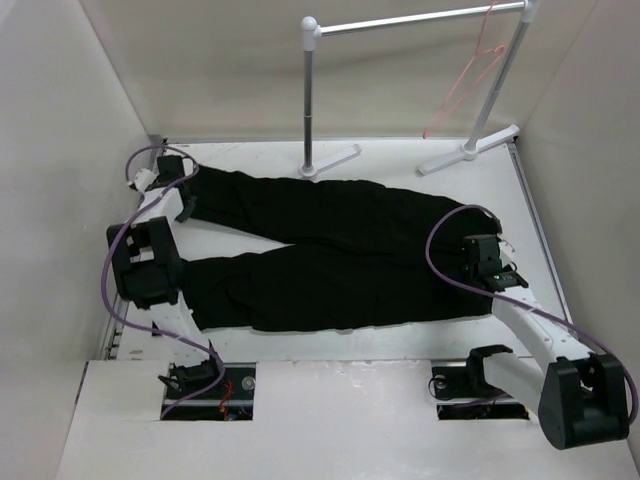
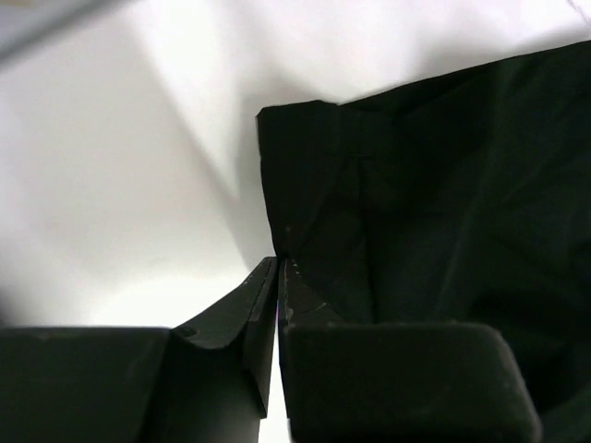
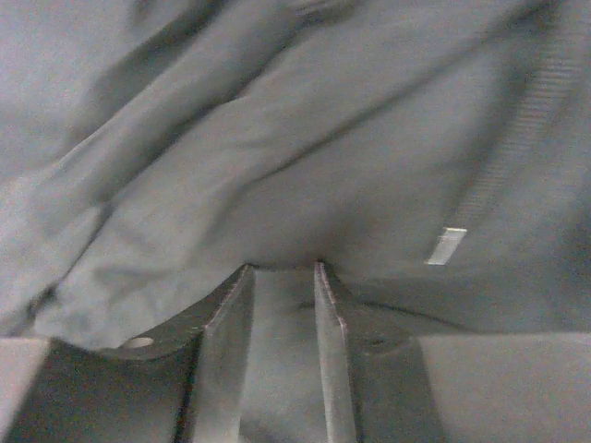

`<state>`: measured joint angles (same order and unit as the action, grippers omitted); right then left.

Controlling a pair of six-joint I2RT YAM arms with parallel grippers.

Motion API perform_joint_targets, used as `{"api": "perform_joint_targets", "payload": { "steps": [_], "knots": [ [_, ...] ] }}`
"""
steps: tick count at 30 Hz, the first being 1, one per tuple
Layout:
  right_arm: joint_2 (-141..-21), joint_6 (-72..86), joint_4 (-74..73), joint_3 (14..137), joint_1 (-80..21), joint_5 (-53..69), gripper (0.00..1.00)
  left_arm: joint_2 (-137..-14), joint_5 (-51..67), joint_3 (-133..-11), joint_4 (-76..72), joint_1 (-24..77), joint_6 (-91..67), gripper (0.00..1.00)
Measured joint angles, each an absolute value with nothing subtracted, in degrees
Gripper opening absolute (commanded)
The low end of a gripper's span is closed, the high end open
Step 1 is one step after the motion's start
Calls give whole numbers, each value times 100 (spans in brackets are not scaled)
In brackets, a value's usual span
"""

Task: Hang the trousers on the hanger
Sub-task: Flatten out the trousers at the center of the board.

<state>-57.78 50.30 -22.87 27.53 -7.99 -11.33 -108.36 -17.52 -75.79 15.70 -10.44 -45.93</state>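
The left arm [image 1: 150,265] rises from its base, folds at a bulky elbow and reaches to the far left of the table [image 1: 400,342]. There its wrist bends so that the left gripper [image 1: 186,205] points down at the end of the trousers [image 1: 340,250]. In the left wrist view this gripper [image 2: 277,277] has its fingers [image 2: 309,305] drawn together to a hairline slit. Their tips sit right on the near edge of the far leg's cuff, and the black cloth spreads away ahead and to the right of them. Whether any cloth is caught between the tips cannot be told. The right arm [image 1: 535,335] lies lower, stretched forward and inward from its base. The right gripper [image 1: 497,272] is set down on the waist end of the trousers. Seen from its wrist, this gripper [image 3: 282,272] has fingers [image 3: 231,314] only a narrow gap apart. Cloth fills that gap and creases fan out from the tips, so it seems clamped on a fold of the waist. The trousers lie flat between the two grippers, legs towards the left one. The hanger [image 1: 456,99] hangs from the rack [image 1: 420,20], well beyond the right gripper.
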Motion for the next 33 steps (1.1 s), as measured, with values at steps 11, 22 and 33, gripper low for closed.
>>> {"api": "perform_joint_targets", "payload": {
  "steps": [11,22,33],
  "knots": [
    [-4792,5186,-2744,2445,-633,-1146,53,-9115,-2176,-5732,1911,-1931,-4930,53],
    [-5902,4637,-2453,4394,-438,-1039,16,-8949,-2453,-7039,1787,-1037,-4451,47],
    [-8943,4110,-1586,6053,1225,-832,62,-10803,-2613,-8062,1970,-1070,-3597,49]
  ]
}}
